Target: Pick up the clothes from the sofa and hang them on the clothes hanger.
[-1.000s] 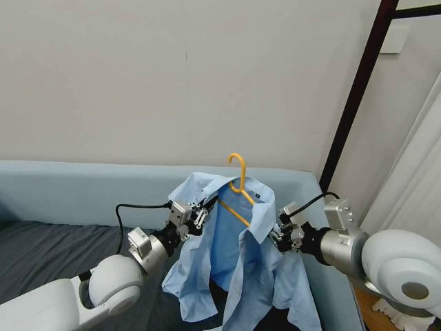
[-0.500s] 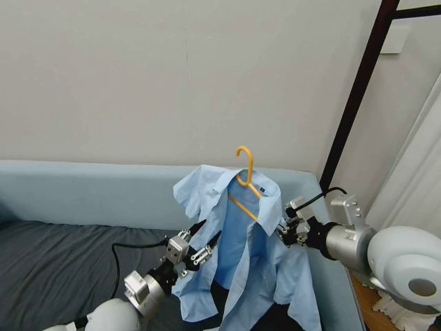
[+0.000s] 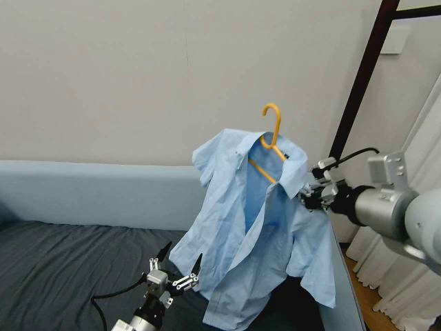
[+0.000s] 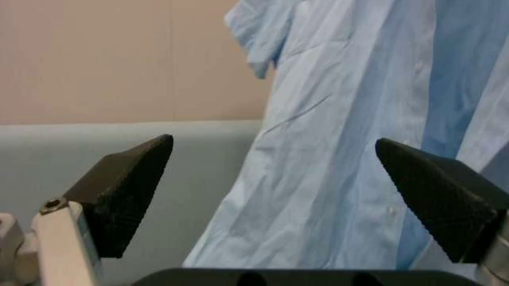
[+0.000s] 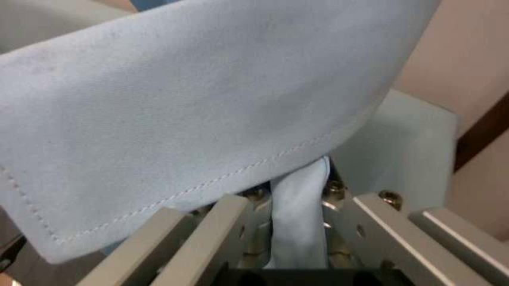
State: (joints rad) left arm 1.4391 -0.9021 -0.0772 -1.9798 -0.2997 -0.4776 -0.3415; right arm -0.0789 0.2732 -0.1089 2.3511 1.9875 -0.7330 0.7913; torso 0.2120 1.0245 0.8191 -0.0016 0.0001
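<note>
A light blue shirt (image 3: pixel 238 227) hangs on a yellow hanger (image 3: pixel 273 127), lifted above the sofa's right end. My right gripper (image 3: pixel 311 194) is shut on the shirt's shoulder by the hanger's end; in the right wrist view its fingers (image 5: pixel 207 232) pinch a fold of the blue fabric (image 5: pixel 183 107). My left gripper (image 3: pixel 176 271) is low, just left of the shirt's lower part, open and holding nothing. In the left wrist view its black pads (image 4: pixel 127 185) stand wide apart with the shirt (image 4: pixel 350 137) hanging ahead of them.
The pale blue sofa (image 3: pixel 83 193) with a dark grey seat (image 3: pixel 62 269) runs along the wall. A dark rack post (image 3: pixel 358 83) rises just right of the shirt. A white curtain (image 3: pixel 413 276) hangs at the far right.
My right gripper has carried the shirt and hanger up and to the right. My left gripper has let go of the shirt and dropped low, standing open.
</note>
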